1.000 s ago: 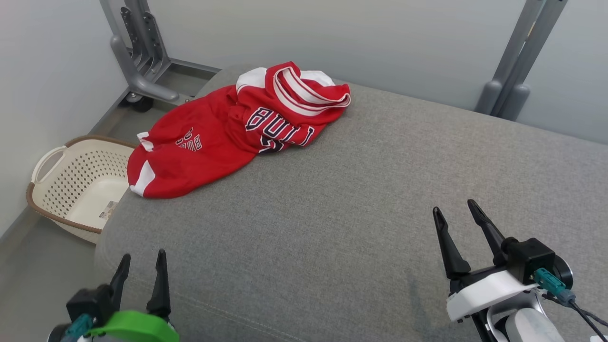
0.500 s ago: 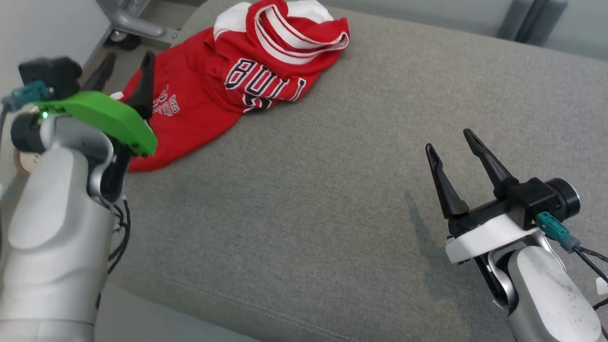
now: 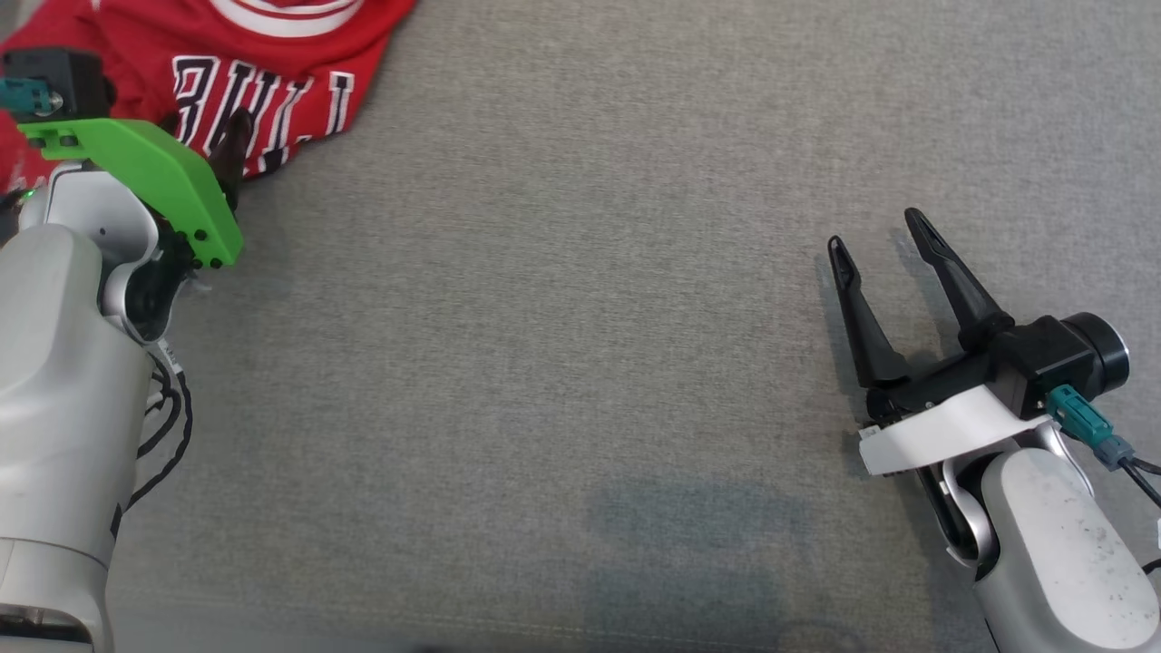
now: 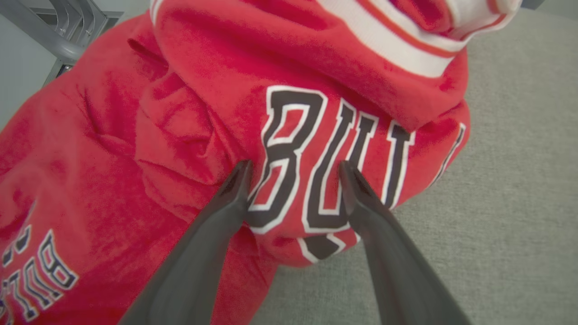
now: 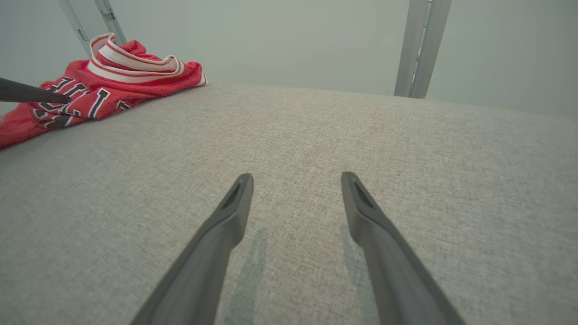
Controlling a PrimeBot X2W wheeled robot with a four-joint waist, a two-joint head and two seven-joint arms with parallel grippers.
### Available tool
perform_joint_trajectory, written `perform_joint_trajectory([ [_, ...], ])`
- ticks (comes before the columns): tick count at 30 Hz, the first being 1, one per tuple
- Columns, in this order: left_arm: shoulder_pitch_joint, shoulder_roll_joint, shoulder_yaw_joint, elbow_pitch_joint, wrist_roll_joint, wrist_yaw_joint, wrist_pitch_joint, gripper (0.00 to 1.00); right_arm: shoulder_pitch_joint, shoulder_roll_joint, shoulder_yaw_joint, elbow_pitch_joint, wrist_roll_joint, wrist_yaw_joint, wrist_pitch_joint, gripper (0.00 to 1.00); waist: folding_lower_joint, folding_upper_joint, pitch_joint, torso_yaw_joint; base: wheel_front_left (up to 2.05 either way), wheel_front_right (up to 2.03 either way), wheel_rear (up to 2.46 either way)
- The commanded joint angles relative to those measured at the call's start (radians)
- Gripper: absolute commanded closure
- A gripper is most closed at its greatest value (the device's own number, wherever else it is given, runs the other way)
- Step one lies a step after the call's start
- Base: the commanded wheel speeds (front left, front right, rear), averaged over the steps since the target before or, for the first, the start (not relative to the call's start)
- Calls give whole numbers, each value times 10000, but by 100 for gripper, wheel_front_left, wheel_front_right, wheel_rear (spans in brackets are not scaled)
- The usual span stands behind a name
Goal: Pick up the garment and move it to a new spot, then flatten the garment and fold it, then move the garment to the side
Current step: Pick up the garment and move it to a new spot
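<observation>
The red garment [image 3: 272,63] lies bunched at the far left of the grey padded surface [image 3: 562,363]. In the head view it sits in the top left corner, cut by the picture's top and left borders. Its lower hem ends on the grey fabric near the green bracket [image 3: 154,172] on the left arm's wrist. From the left wrist, the black and white lettering [image 4: 311,167] sits front and centre, a striped white band [image 4: 388,49] folds over above it, and the cloth is rumpled, not flat. The garment's right edge drops onto bare grey there.

The left gripper [image 4: 294,167] is spread wide. Its two dark fingers straddle the letters, tips at the cloth, with nothing pinched between them. Whether the tips press in or just brush the fabric cannot be told.

Out to the right, the right gripper [image 3: 875,230] is well apart from the garment. It too is spread wide and empty, low over the grey surface, its finger shadows just beneath.

Between the two arms the grey fabric runs bare and wide. A seam [image 3: 544,626] marks the near edge. In the right wrist view the far edge meets a pale wall [image 5: 293,36], with a grey metal post [image 5: 417,45] rising behind.
</observation>
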Motion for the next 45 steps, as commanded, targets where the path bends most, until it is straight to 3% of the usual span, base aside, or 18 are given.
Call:
perform_joint_trajectory([
  [1, -200, 94, -34, 166, -124, 22, 46, 0, -186, 66, -3, -49, -54, -3, -33, 0, -2, 0, 1005, -1070, 0, 0, 0],
  [2, -219, 89, -138, 303, -184, 22, 133, 3, -186, 100, -7, -46, -58, -3, -33, 0, -2, 0, 978, -1094, 0, 0, 0],
  [3, -245, 95, -236, 392, -241, 20, 164, 55, -181, 120, -10, -32, -61, -3, -33, 0, -2, 0, 943, -1102, 0, 0, 0],
  [4, -261, 126, -357, 487, -281, 19, 160, 100, -167, 133, -18, -4, -65, -3, -33, 0, -2, 0, 899, -1096, 0, 0, 0],
  [14, -568, 71, -1420, 10, -307, -17, -695, 100, 195, 210, 25, 411, 125, -3, -32, 0, -2, 0, -128, -684, 0, 0, 0],
  [21, -385, -48, -2109, -1351, -247, -1, -1100, 100, 496, 397, 123, 742, 320, -3, -33, 0, -2, 0, -1204, -496, 0, 0, 0],
  [31, 657, -206, -2686, -3700, -409, 97, -706, 100, 991, 675, 94, 1022, 571, -3, -33, 0, -2, 0, -2171, -536, 0, 0, 0],
  [40, 2459, -1003, -3997, -6782, -590, 351, 130, 100, 1244, 871, -180, 1020, 655, -3, -33, 0, -2, 0, -2547, -931, 0, 0, 0],
  [45, 3189, -1520, -4908, -7191, -346, 592, 435, 100, 1191, 1030, -212, 960, 661, -3, -33, 0, -2, 0, -2503, -1543, 0, 0, 0],
])
